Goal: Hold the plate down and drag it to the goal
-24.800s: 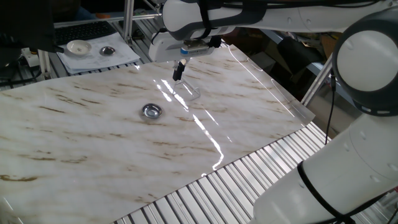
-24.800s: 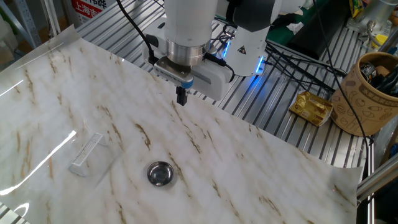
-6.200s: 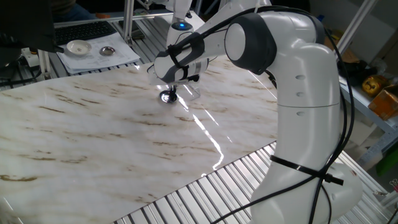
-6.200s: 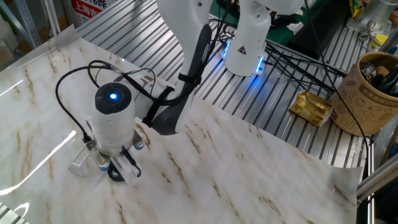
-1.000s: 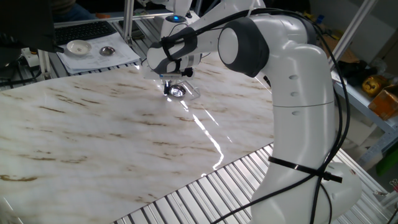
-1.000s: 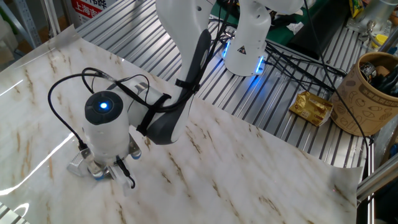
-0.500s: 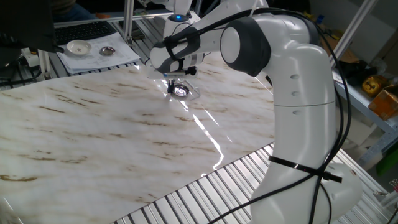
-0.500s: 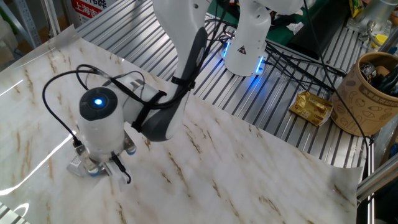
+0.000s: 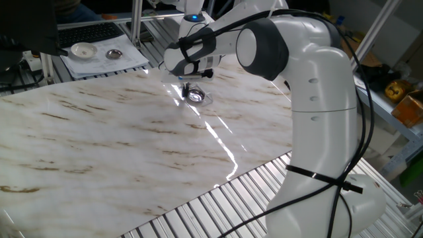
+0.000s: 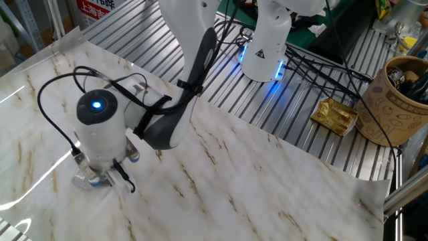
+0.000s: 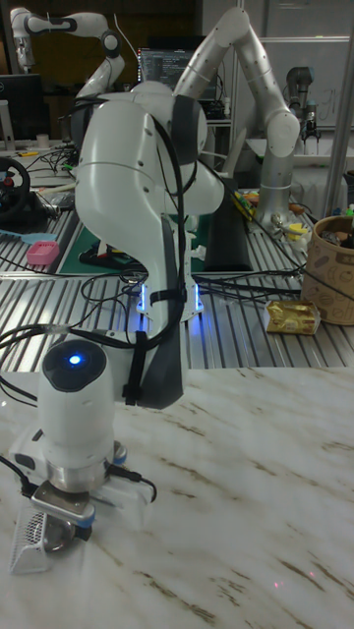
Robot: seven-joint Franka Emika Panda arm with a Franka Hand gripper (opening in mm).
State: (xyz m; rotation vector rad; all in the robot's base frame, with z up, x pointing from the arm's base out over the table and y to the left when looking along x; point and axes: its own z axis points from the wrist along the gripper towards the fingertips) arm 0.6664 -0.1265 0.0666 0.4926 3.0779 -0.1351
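Plate: plate (image 9: 196, 96) is small, round, shiny silver, with a raised rim and dark centre; it lies on the marble table (image 9: 99, 145), on the clear goal (image 9: 205, 100).
Fingers: gripper (image 9: 186, 88) points down onto the plate's near edge; the tips are together.
Change: against half a second ago, plate and gripper sit slightly further right, now inside the goal patch.

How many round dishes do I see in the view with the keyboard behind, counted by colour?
Silver: 2, the plate by the claw and the rear metal dish.
White: 1, the white dish.
Total: 3.
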